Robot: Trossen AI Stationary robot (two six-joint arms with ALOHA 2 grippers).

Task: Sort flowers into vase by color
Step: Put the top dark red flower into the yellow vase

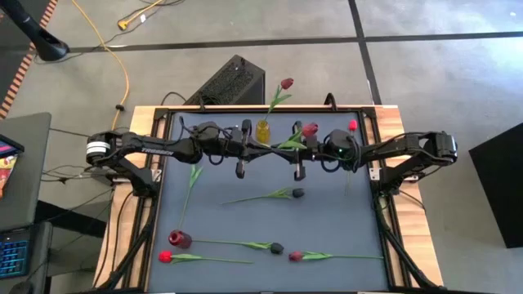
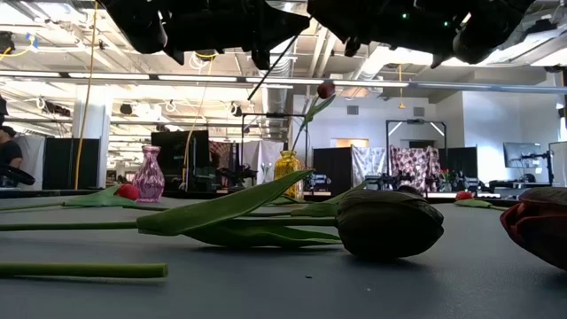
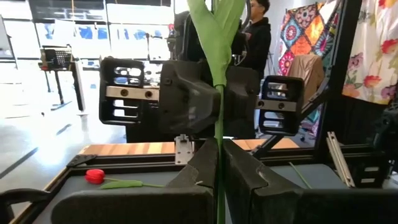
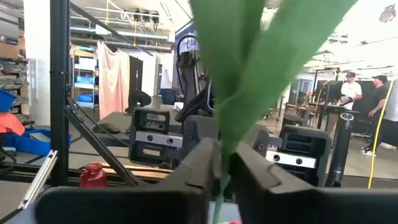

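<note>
dark mat [image 1: 327,220] | left tool [image 3: 219,163] pinches flower stem [image 3: 219,124] | right tool [image 4: 225,163] pinches same stem

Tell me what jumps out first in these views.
Both arms meet above the table's far half, left pincer and right pincer each shut on a green tulip stem. Behind them a yellow vase holds one maroon tulip; loose tulips lie on the near mat.
</note>
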